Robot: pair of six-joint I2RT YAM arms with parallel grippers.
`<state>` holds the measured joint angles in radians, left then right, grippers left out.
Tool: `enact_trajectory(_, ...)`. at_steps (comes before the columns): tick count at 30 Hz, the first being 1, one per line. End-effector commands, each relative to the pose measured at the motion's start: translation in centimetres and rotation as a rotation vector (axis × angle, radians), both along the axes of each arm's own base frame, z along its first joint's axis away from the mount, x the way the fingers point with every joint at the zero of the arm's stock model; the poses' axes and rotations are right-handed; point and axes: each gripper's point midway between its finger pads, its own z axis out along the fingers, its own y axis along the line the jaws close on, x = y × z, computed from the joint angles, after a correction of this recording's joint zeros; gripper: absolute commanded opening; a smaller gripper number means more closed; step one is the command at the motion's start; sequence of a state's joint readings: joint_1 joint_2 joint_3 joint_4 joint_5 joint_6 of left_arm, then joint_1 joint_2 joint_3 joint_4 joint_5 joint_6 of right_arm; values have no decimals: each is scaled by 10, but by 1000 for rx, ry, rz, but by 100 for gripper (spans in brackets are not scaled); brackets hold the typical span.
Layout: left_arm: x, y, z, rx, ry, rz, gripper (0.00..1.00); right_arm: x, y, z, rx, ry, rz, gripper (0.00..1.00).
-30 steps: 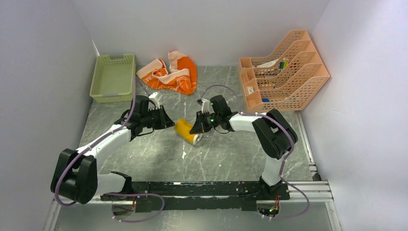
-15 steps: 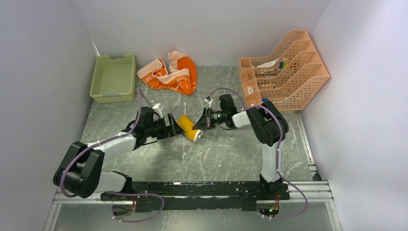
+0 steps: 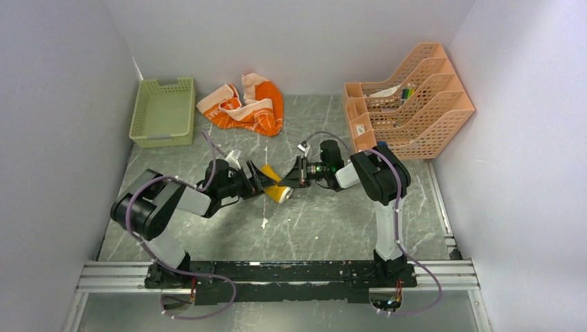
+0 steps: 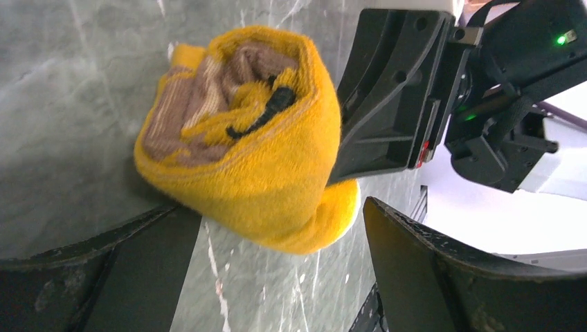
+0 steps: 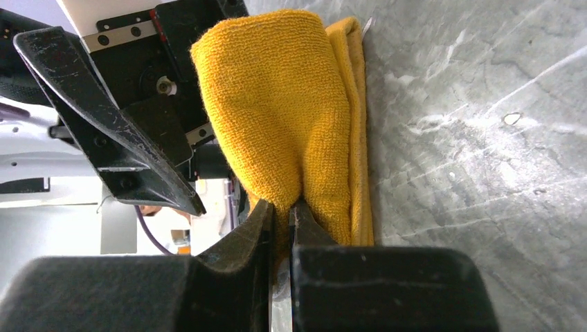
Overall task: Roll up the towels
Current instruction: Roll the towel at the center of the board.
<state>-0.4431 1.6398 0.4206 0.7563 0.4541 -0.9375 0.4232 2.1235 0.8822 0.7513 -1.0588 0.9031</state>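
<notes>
Two arms meet over the middle of the grey marbled table (image 3: 332,221), and the small mustard-yellow towel (image 3: 277,190) lies between them, rolled into a stubby cylinder on the tabletop. The left gripper (image 3: 255,180) comes in from the left with its jaws spread wide, released. In its wrist view the roll (image 4: 256,152) sits in the gap between the two dark fingers, showing a spiralled end with a small black loop tucked in. I cannot tell whether either finger actually touches the cloth. The right gripper (image 3: 293,182) reaches in from the right, clenched tight. Its own camera shows the fingertips (image 5: 266,211) pinching a fold of the yellow towel (image 5: 284,124) at the roll's right end.

The big orange towel (image 3: 246,107) lies crumpled and unrolled at the far edge, well apart from both arms. A green basket (image 3: 163,111) stands to its left in the far left corner. A peach file rack (image 3: 408,104) stands far right.
</notes>
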Motion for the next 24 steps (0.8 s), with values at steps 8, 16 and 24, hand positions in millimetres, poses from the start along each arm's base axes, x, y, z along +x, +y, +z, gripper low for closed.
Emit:
enact_trajectory(8,19,-27,4,-179,-78,85,100,-6,-4,-2,67,47,-6,0)
enact_trajectory(16,24,-10,-2,-223,-97,238,91,-13,-7,-6,71,54,-5,0)
enact_trajectory(24,40,-27,-3,-191,-123,229,73,-19,-10,-9,72,62,-1,0)
